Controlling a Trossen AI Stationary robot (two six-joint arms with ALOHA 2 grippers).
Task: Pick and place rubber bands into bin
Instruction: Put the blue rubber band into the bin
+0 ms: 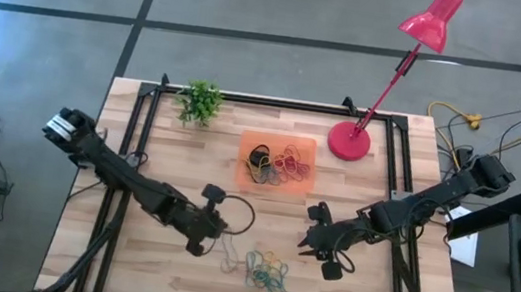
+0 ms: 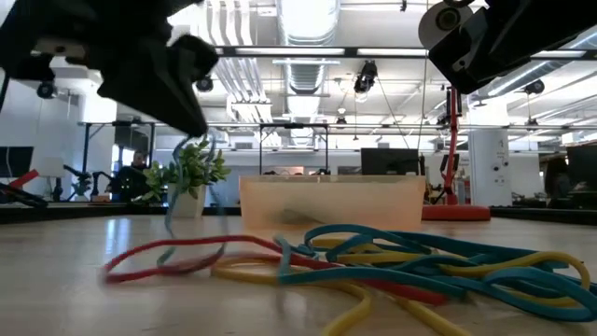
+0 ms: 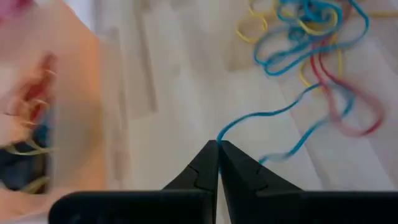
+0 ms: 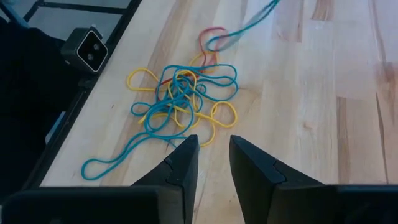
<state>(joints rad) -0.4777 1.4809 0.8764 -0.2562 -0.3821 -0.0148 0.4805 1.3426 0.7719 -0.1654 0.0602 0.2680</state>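
The orange bin (image 1: pixel 246 142) sits mid-table with several rubber bands (image 1: pixel 276 164) inside; it also shows in the low view (image 2: pixel 326 191). A tangled pile of blue, yellow and red rubber bands (image 1: pixel 269 273) lies on the wood near the table's near edge (image 4: pixel 183 93). My left gripper (image 1: pixel 212 232) is left of the pile, shut on a blue band (image 3: pixel 273 112). My right gripper (image 4: pixel 212 149) hovers open to the right of the pile, touching nothing. My left gripper pinches a blue rubber band between its two fingertips (image 3: pixel 210 155), at one end of the loop (image 3: pixel 222 134). The band hangs below the fingers (image 2: pixel 173 191). Its far end (image 3: pixel 311 134) trails on the table, next to a red band (image 3: pixel 354 121).
A red desk lamp's base (image 1: pixel 349 141) stands right of the bin, and a small green plant (image 1: pixel 200 102) stands at the far left. Black rails (image 1: pixel 141 130) run along both table sides. Bare wood lies between the bin and the pile.
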